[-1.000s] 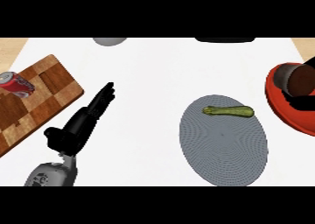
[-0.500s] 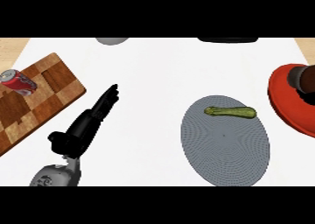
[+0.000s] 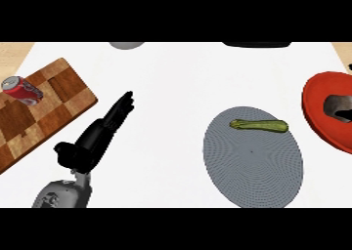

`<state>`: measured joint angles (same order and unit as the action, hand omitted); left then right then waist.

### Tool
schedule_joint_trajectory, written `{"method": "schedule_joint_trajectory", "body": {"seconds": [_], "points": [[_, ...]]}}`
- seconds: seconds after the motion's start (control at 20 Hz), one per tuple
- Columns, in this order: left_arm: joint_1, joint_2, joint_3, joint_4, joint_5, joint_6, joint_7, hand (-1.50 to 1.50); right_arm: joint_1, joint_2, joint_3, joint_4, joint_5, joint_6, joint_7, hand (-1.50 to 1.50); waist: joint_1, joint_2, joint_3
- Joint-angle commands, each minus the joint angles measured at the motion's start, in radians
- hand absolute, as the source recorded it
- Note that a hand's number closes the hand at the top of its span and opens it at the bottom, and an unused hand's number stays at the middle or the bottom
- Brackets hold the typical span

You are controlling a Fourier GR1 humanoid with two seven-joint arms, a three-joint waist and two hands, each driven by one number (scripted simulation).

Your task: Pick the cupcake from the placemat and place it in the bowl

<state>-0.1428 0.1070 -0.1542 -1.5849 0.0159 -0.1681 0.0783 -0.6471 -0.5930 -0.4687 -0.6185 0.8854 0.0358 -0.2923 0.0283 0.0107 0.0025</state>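
Red bowl sits cut off by the right edge of the head view, and there's a greyish-brown lump inside it that's probably the cupcake, though it's half hidden by dark shapes so I can't say for sure. Those dark shapes look like fingers of the right hand over the bowl, with another bit showing just above the rim, but I can't tell whether they're curled round anything or spread. The left hand is way over on the other side, lying on the white surface with its fingers straight and pointing up and to the right, holding nothing, well apart from the bowl. Between the two is the grey oval placemat, with only a green zucchini lying across its upper part. The checkered wooden cutting board runs off the left edge with a red soda can standing upright on it. There's plenty of bare surface in the middle, between the left hand and the placemat. At the far edge, a grey round thing and a dark thing are only partly visible.
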Motion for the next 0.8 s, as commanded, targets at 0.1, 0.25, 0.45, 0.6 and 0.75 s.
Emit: {"method": "schedule_joint_trajectory", "body": {"seconds": [0.1, 0.25, 0.45, 0.6, 0.75], "points": [[0.024, -0.006, -0.014, -0.033, -0.021, 0.007, 0.007, 0.0, -0.066, -0.046, -0.091, 0.183, -0.071, -0.118, -0.141, -1.5, 0.003, 0.0, 0.001], [0.012, 0.02, 0.025, -0.023, 0.002, -0.01, 0.012, 0.0, -0.123, -0.072, -0.175, 0.16, -0.164, -0.075, -0.076, -1.5, -0.005, -0.005, 0.0], [-0.022, 0.0, 0.019, 0.062, -0.008, -0.017, -0.044, 0.0, -0.126, -0.137, -0.281, 0.226, -0.254, -0.085, -0.088, -1.5, -0.013, 0.003, 0.0], [-0.005, 0.001, 0.022, 0.004, -0.019, 0.006, -0.001, 0.0, -0.066, -0.219, -0.34, 0.281, -0.317, 0.006, -0.126, -1.5, -0.015, -0.001, 0.001], [0.025, -0.034, -0.013, -0.01, -0.036, 0.026, -0.011, 0.0, -0.053, -0.291, -0.389, 0.33, -0.353, 0.006, -0.112, -1.5, -0.006, 0.002, 0.002]]}}
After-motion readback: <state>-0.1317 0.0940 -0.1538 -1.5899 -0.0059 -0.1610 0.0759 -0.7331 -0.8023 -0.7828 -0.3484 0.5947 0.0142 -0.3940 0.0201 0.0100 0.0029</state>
